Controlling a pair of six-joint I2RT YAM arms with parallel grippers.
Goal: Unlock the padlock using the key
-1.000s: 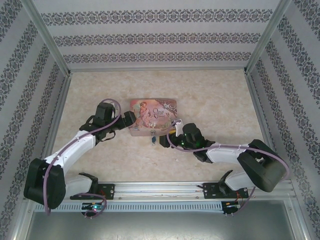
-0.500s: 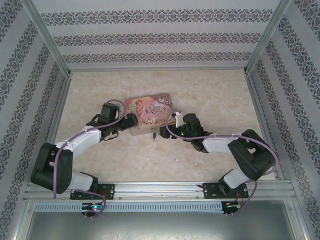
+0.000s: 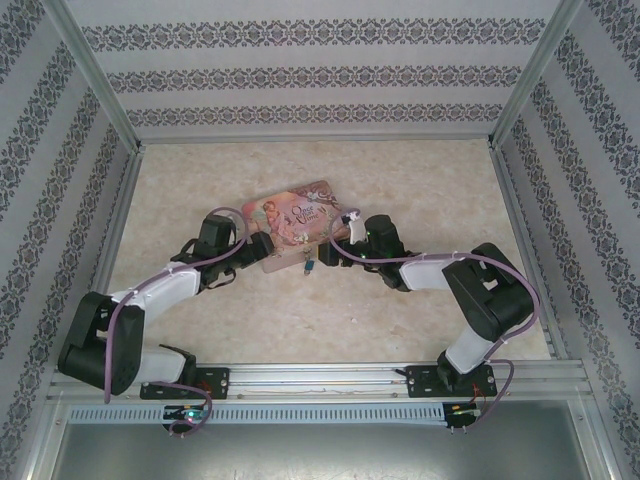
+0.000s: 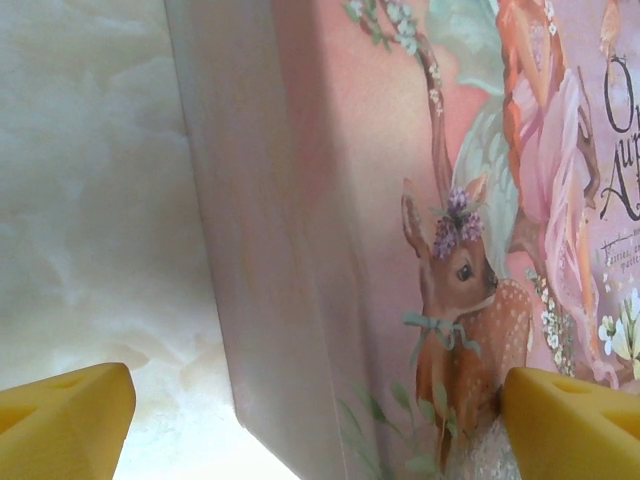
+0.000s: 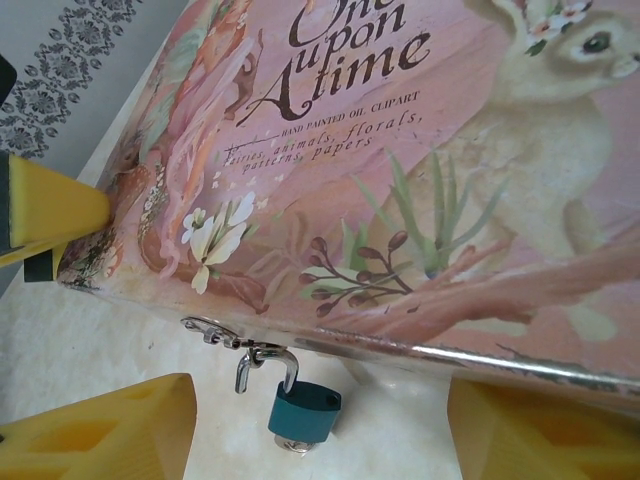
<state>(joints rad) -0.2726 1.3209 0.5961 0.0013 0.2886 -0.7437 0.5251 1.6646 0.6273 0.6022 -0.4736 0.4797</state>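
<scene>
The desk carries the pink tin. The left gripper has its fingers spread on both sides of the tin's corner, and the right gripper has its fingers spread too, holding nothing. Between them the padlock hangs from the hasp on the tin's front edge. I think the danger is this: the tin is not clamped, so a push can slide it, and the loose padlock can swing away.

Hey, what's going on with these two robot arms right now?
Both arms are at a pink tin on the table. The left gripper, open, straddles one edge of the tin. The right gripper, also open, faces the small teal padlock hanging from the tin's front clasp, without touching it.
</scene>
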